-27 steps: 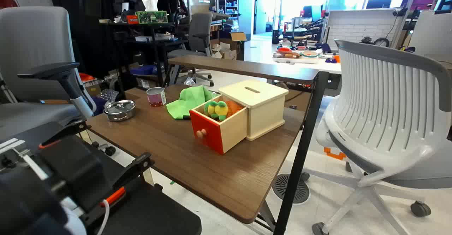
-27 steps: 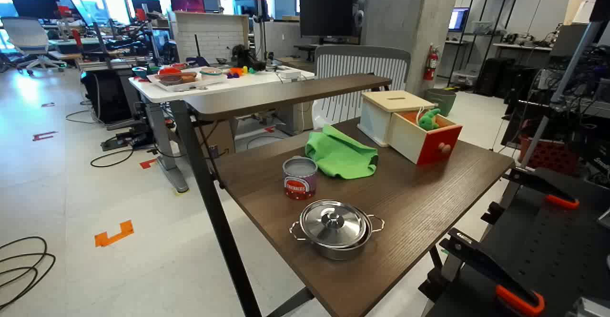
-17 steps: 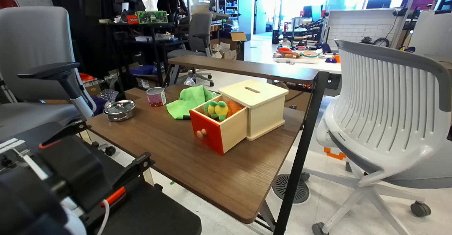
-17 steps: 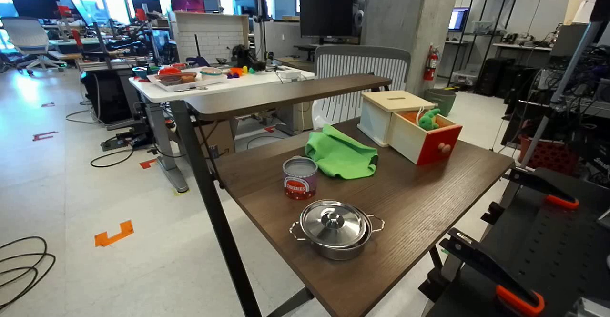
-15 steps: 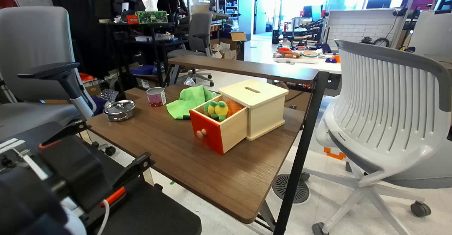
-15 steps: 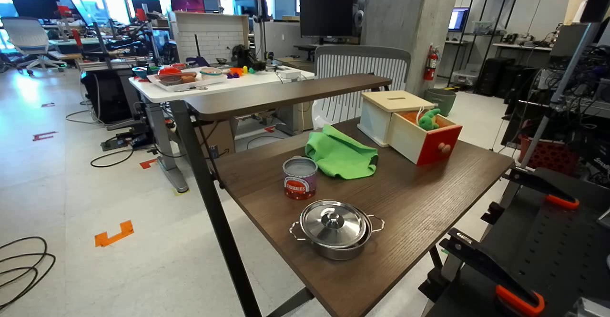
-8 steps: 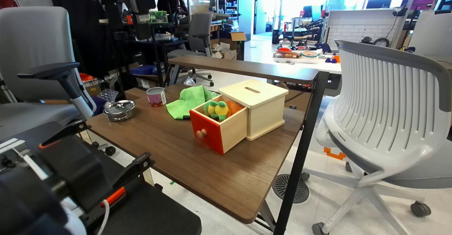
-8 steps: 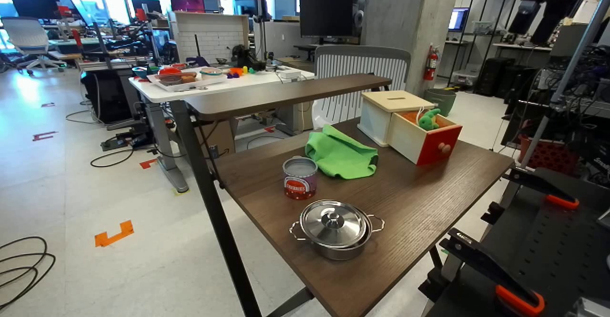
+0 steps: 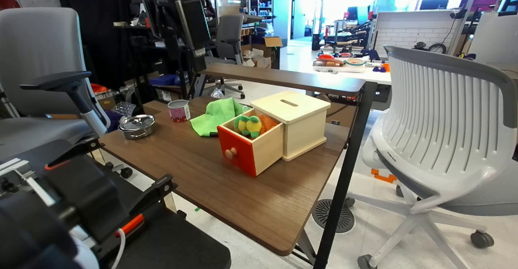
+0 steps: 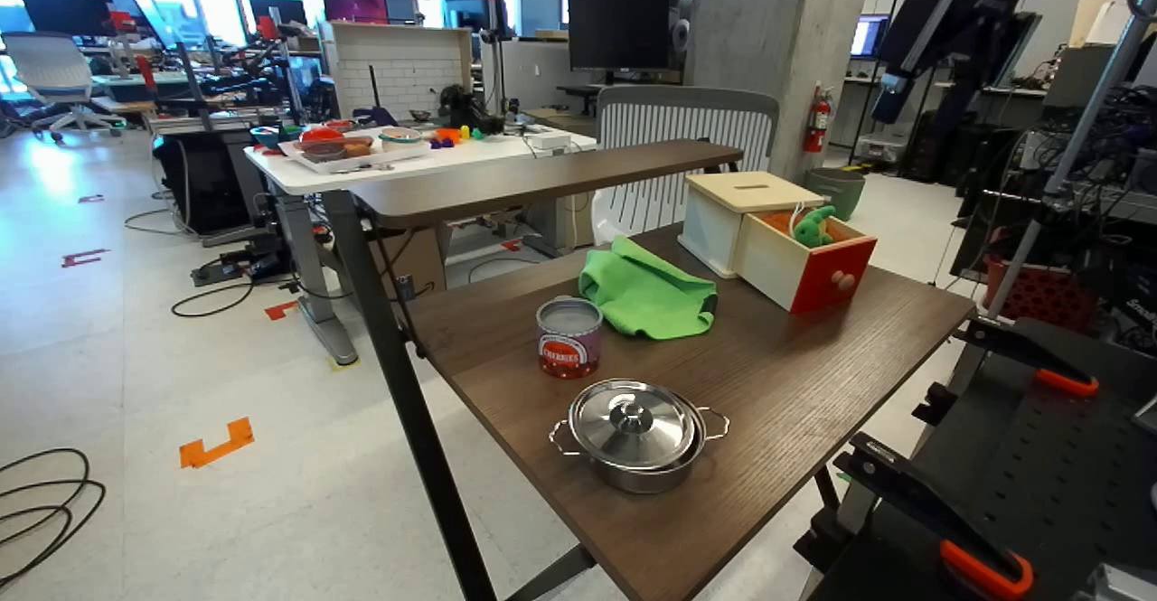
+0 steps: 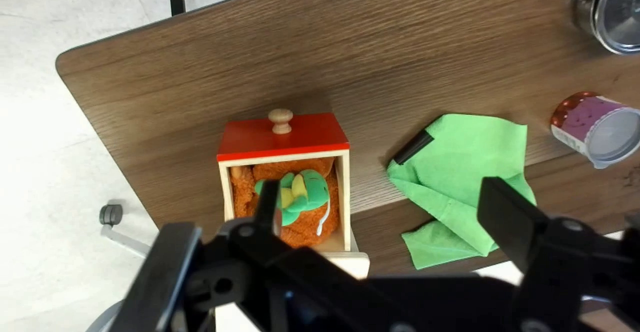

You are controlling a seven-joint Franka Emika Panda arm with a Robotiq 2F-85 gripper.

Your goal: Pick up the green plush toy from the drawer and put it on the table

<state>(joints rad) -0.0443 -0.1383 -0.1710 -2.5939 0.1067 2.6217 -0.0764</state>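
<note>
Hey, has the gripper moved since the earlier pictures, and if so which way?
Yes. In an exterior view, the gripper now shows lower in the picture and closer to the concrete pillar.

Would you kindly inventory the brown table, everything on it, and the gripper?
table: one, brown, in all views
raised shelf: one, brown, above one table edge
cabinet: one, pale wood, on the table
drawer: one, red-fronted, protruding from the cabinet
fuzzy material: count unclear, orange, inside the drawer
green plush toy: one, green and yellow, inside the drawer
cloth: one, green, beside the cabinet
can: one, purple and red, near the cloth
lidded pot: one, silver, near the can
gripper: one, black, open, above table height
</note>
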